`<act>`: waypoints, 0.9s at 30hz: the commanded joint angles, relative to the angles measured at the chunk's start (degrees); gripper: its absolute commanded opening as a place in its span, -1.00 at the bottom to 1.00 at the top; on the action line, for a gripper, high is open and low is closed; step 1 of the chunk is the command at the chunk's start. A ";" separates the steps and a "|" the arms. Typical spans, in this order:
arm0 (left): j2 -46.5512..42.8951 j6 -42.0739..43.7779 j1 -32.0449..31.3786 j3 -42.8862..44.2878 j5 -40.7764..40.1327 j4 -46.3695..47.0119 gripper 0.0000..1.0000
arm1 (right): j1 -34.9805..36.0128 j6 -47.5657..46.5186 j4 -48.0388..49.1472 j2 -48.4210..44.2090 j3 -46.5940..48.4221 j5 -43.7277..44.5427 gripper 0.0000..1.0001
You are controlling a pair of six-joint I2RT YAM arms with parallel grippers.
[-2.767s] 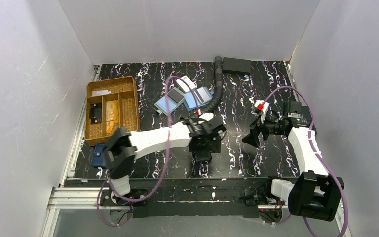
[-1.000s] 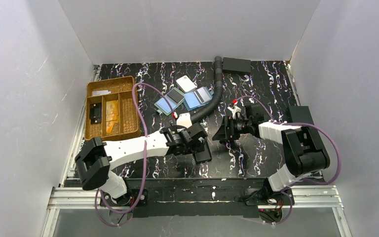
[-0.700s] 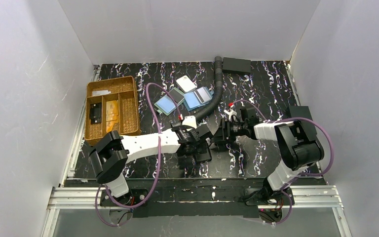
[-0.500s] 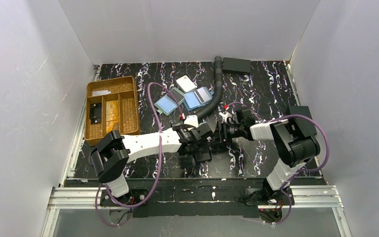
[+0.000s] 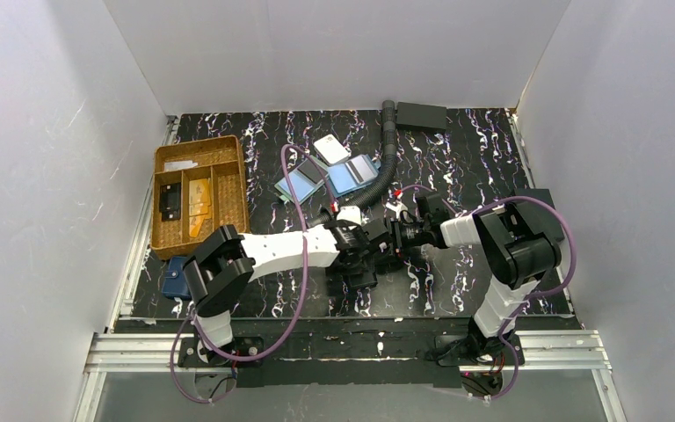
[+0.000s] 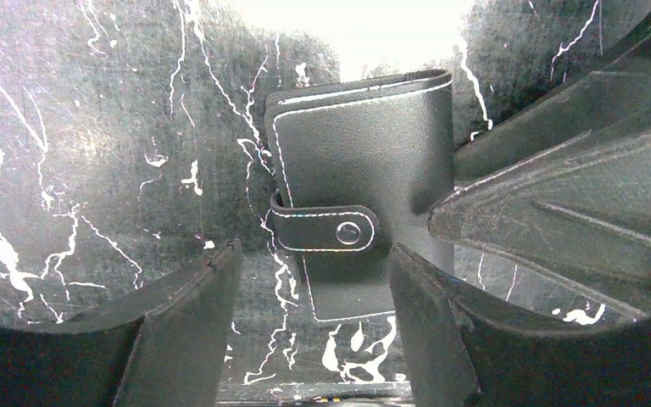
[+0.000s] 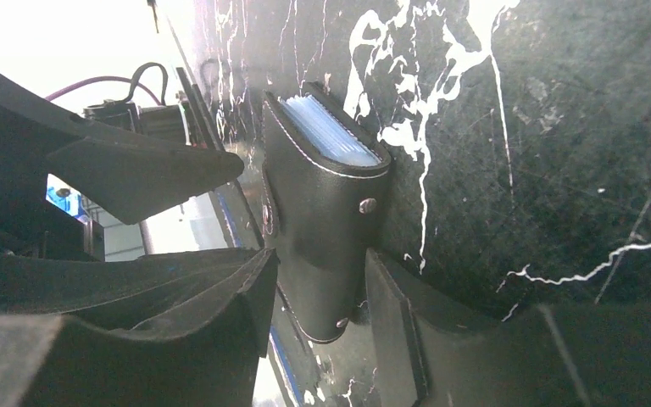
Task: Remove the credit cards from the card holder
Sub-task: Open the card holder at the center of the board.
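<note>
The card holder point(image 6: 364, 144) is a black wallet with white stitching, lying flat and shut by a snap strap. It also shows in the top view point(image 5: 362, 272) at the table's middle front. My left gripper point(image 6: 314, 254) hovers over it, open, with a finger on either side of the strap end point(image 5: 365, 251). My right gripper point(image 7: 320, 259) comes in from the right point(image 5: 388, 241), open, with its jaws straddling the holder's near end point(image 7: 326, 212). Pale blue card edges point(image 7: 331, 129) show in the holder's far end. The orange card is hidden.
A woven tray point(image 5: 228, 189) with small items stands at the left. Two overlapping blue-and-dark rectangles point(image 5: 330, 176), a white tag point(image 5: 331, 148) and a corrugated hose point(image 5: 389, 149) lie behind the grippers. A black box point(image 5: 422, 114) sits at the back. A navy pouch point(image 5: 174, 281) lies front left.
My right arm has swung left from the table's right side until its jaws reach the card holder. My left gripper has drawn back slightly and stays over the holder.
</note>
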 commanded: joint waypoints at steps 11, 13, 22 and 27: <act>3.23 2.61 0.75 6.57 -5.43 -5.30 0.03 | 0.58 -4.64 -5.96 3.29 1.77 5.04 -0.10; 3.51 2.64 0.78 6.64 -5.09 -5.41 0.03 | 0.54 -4.81 -6.19 3.38 1.88 5.22 -0.12; 5.06 2.38 0.84 6.82 -4.79 -5.72 -0.07 | 0.59 -5.16 -6.82 3.82 2.15 5.24 -0.21; 5.65 2.05 0.84 6.79 -4.70 -6.32 -0.13 | 0.57 -5.82 -7.73 4.12 2.60 5.35 -0.27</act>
